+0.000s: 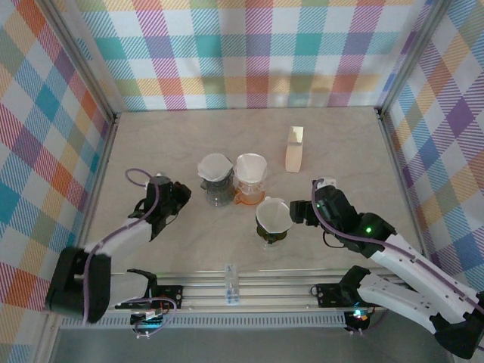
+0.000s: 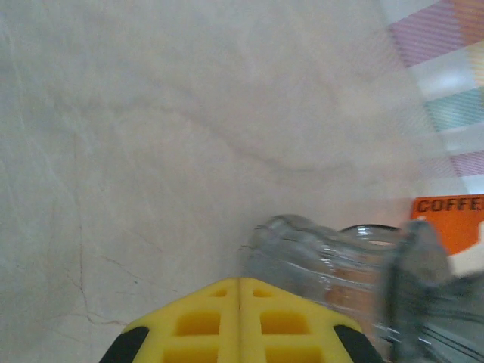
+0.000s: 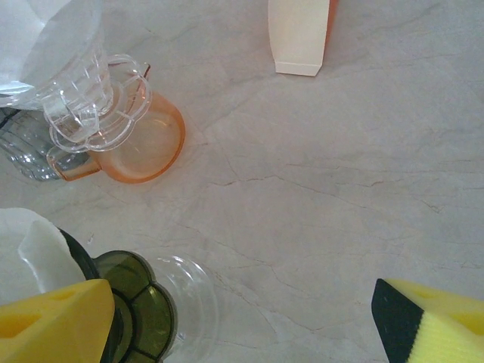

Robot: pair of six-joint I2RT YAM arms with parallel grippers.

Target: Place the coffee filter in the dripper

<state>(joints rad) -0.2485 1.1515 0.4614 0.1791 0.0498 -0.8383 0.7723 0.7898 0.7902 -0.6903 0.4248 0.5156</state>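
Note:
Three glass drippers stand mid-table, each with a white paper filter in it: a grey one, an orange one and a dark green one. My right gripper is open just right of the green dripper. In the right wrist view the green dripper and its filter sit beside the left finger of the right gripper, with bare table between the fingers. My left gripper is shut on nothing, left of the grey dripper; its closed yellow fingertips lie near the grey dripper's clear glass.
A cream filter box with an orange face stands behind the drippers; its lower end shows at the top of the right wrist view. Plaid walls enclose the table. A metal rail runs along the near edge.

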